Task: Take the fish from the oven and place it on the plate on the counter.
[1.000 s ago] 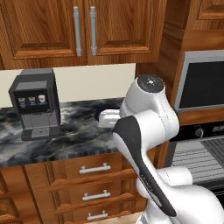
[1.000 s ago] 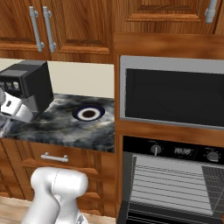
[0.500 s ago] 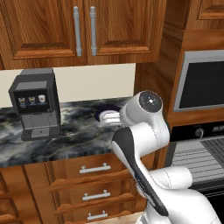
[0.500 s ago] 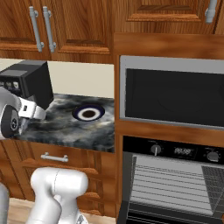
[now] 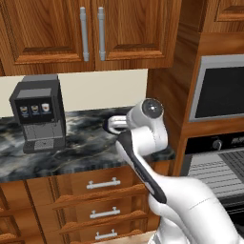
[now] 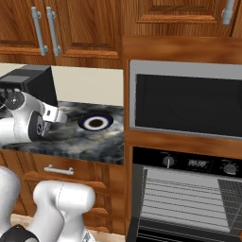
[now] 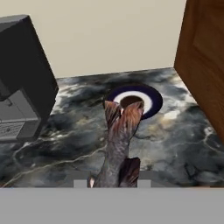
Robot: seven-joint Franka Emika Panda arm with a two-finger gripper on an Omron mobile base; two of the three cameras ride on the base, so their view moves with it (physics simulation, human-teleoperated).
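1. At the bottom of the hand view, nearest the camera, the gripper [image 7: 113, 183] has the fish [image 7: 118, 144] between its fingers, closed on the body; the brown, mottled fish runs away from the hand with its forked tail leading.
2. Just past that tail lies the plate [image 7: 152, 99], blue-rimmed with a white ring and dark centre. The tail covers the plate's near edge in this view, but whether it is over the plate or short of it cannot be told, and the fish looks to be held above the counter [image 7: 175, 144], not resting on it.
3. To one side a black coffee machine [image 7: 22, 83] stands on the same marble slab, well clear of the plate.
4. Farther off, in the right base view, the oven [image 6: 189, 198] stands open with its wire racks bare, below the dark-glass appliance.
5. Judged from this, the fetching half is done: the fish is out of the oven and carried to the counter. What is left is to bring it fully over the plate, lower it and let go.
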